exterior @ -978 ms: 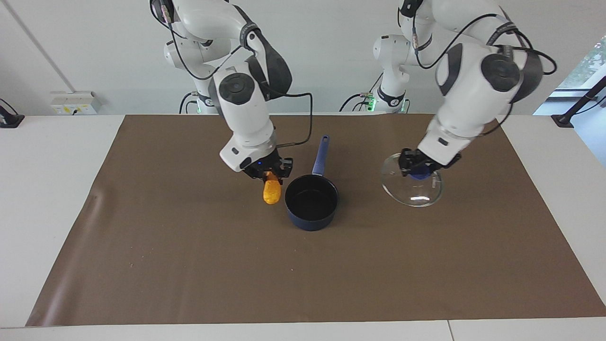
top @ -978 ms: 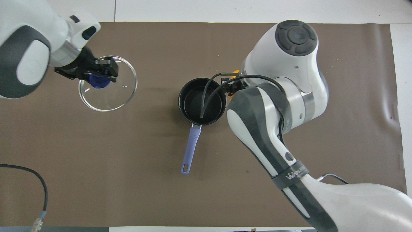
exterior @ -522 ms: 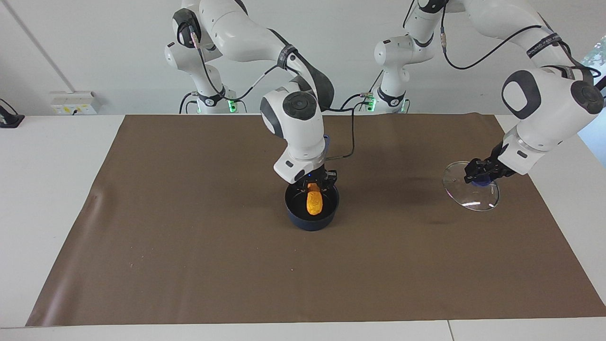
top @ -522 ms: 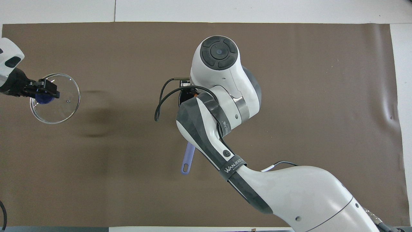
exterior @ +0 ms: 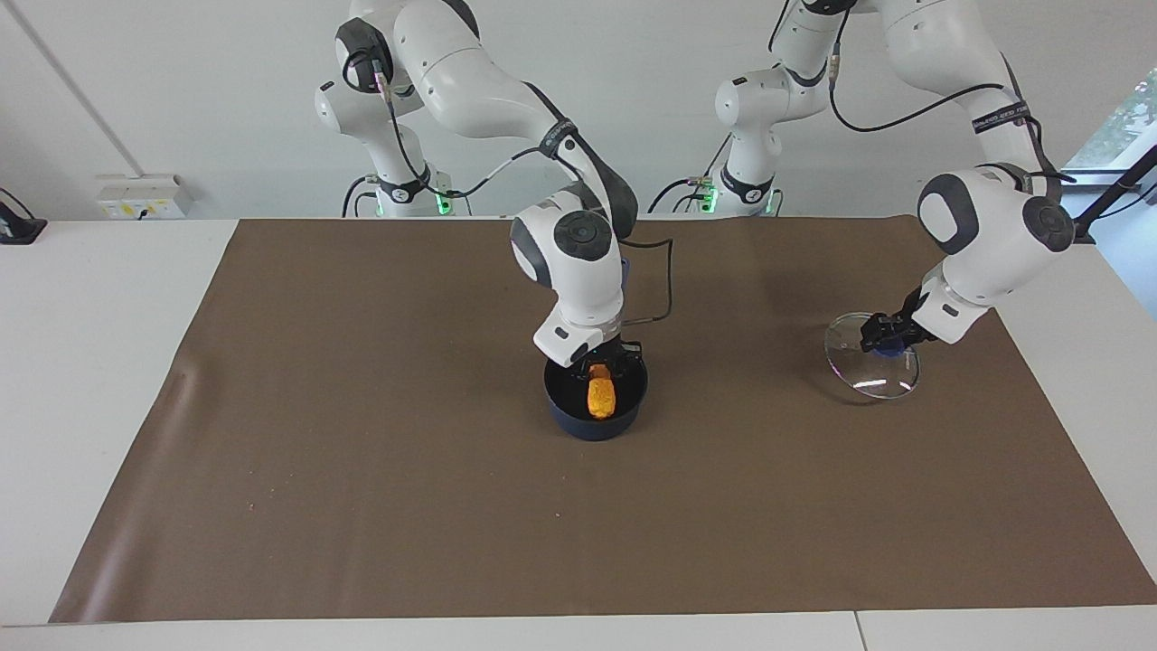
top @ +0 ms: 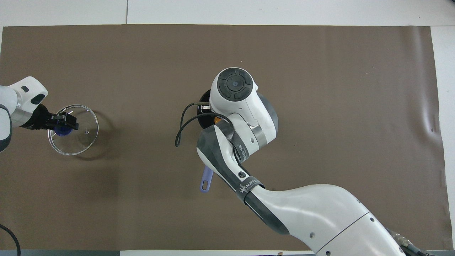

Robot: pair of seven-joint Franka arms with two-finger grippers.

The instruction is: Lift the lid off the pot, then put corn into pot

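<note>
With the clear glass lid off, grasped by the left gripper toward its table end, the right gripper holds the orange-yellow corn cob inside the dark navy pot, unreleased.

Your right tool hangs low over the pot, wrist bent steeply down, fingers clamped on the corn. Your left tool sits toward the left arm's end from the pot, gripping the lid by its knob.
</note>
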